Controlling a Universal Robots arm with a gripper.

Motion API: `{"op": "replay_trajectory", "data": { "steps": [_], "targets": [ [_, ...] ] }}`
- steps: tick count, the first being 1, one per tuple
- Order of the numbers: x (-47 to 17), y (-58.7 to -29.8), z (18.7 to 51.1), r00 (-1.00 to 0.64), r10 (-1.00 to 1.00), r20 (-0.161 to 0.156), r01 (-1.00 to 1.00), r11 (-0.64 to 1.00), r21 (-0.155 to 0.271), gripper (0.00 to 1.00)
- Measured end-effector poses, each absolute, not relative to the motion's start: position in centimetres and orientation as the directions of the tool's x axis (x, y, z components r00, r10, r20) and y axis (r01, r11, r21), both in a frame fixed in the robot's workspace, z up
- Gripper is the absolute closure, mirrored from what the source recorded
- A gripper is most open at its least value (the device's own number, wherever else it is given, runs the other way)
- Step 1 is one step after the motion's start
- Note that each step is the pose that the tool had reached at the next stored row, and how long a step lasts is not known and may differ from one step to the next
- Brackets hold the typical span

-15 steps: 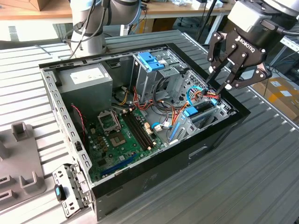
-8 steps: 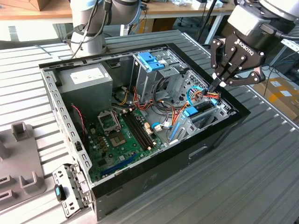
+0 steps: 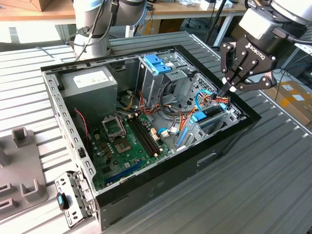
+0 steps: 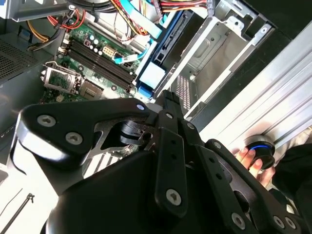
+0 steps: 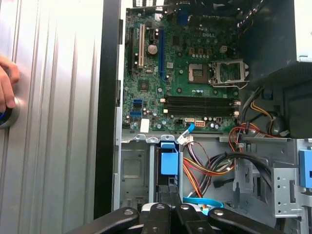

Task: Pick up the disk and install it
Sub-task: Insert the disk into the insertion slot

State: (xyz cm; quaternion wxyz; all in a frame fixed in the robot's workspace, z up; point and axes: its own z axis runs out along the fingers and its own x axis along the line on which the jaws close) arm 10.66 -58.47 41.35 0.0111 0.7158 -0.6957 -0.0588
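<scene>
Claw (image 3: pixel 228 89) clenched, fingertips pressed together with nothing visible between them, poised just above the disk (image 3: pixel 200 117). The disk stands on edge in its bay at a corner of the open computer case (image 3: pixel 161 185). Risk: the orange-red cable bundle (image 3: pixel 218 99) beside the fingertips may snag, and an off-centre push may jam the disk.

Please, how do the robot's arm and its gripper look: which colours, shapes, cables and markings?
The gripper is matte black, built of flat angular link plates joined by round screw heads, and it narrows to slim jaws. A white printed marking sits on its body. Above it is a rounded, light grey wrist housing. The arm is made of silver-grey tubes, with thin black cables beside it.
</scene>
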Motion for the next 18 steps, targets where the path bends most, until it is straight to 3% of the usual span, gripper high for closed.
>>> {"op": "replay_trajectory", "data": {
  "steps": [18],
  "targets": [
    [13.9,-58.4,41.3,0.025,-0.997,-0.069,-0.994,-0.032,0.102,0.89]
  ]
}}
